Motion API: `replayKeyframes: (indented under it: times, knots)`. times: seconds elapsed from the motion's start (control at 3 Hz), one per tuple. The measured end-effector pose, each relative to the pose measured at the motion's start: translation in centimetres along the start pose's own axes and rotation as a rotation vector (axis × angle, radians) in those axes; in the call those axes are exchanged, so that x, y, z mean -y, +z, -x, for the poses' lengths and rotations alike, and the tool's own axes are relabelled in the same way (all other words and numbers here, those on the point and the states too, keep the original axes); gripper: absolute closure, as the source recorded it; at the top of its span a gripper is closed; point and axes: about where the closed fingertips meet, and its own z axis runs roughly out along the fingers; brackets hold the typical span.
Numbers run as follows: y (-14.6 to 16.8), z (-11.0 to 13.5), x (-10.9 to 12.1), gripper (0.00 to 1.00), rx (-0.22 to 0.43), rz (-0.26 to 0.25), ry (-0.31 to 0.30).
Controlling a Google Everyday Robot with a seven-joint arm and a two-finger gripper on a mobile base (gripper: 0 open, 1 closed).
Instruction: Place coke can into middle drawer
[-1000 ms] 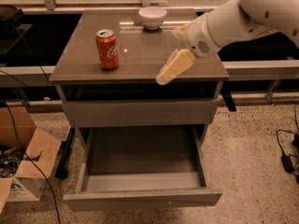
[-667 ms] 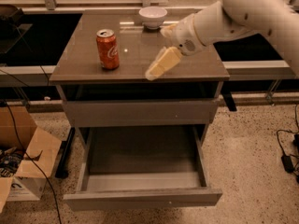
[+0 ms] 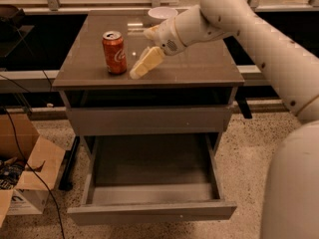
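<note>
**Gripper moved left toward can since earlier frame; can unmoved**

- Cardboard box (image 3: 25,176): on the floor at far left, flaps open.
- Coke can (image 3: 114,52): upright on the left part of the cabinet top (image 3: 199,66), outside the drawer. Red-orange body, white script, silver top with pull tab.
- Gripper (image 3: 139,54): just right of the can, near it but not touching. Its cream fingers (image 3: 147,62) are spread apart with nothing between them, and the lower one slants down-left over the tabletop.
- Arm (image 3: 239,29): white, reaches in from the right, wrist pointing left.
- White bowl (image 3: 162,13): at the back edge, behind the wrist.
- Middle drawer (image 3: 149,214): pulled out below, grey tray.
</note>
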Motion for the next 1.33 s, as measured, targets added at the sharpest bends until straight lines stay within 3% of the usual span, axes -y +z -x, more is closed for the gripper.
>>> replayKeyframes:
  times: [0.67, 1.33]
  knots:
    - [5.6, 1.5, 2.3, 0.00, 0.060, 0.058, -0.001]
    - [9.1, 3.4, 2.7, 0.42, 0.118, 0.129, -0.003]
